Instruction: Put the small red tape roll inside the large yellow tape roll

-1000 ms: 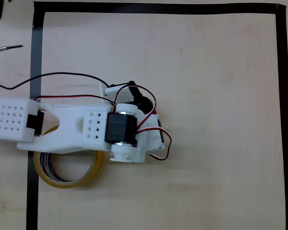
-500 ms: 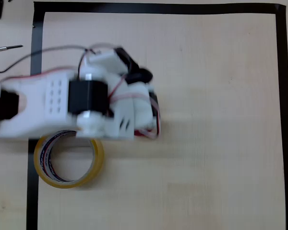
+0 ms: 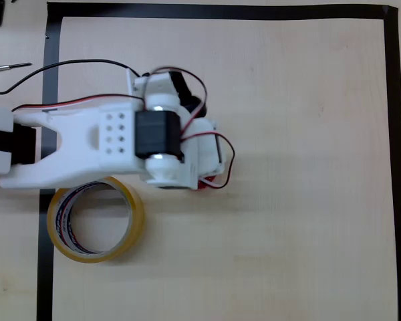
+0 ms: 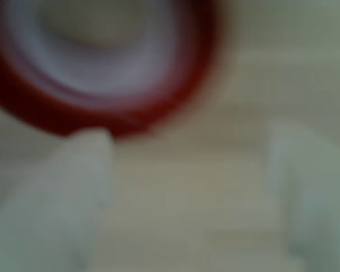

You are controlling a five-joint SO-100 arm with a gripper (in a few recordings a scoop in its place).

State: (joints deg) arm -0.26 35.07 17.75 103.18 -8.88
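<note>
Red roll not grabbed yet, yellow ring empty

You were barely started here: in the overhead view the large yellow tape roll (image 3: pixel 96 220) lay flat near the left border of black tape (image 3: pixel 49 100) with nothing in its hole, and your white arm (image 3: pixel 87 144) hung just above it. The wrist view was really blurry, but the small red tape roll (image 4: pixel 110 68) sat up top, glossy red with a white core, one fingertip (image 4: pixel 82 153) at or near its rim. The gripper (image 4: pixel 187 164) looked partly open with bare wood between the fingers, so I'd guess it held nothing. Grab, carry and drop were all left. Yellow one's translucent with striped print inside; table (image 3: pixel 287 167) was pale wood laminate.
</note>
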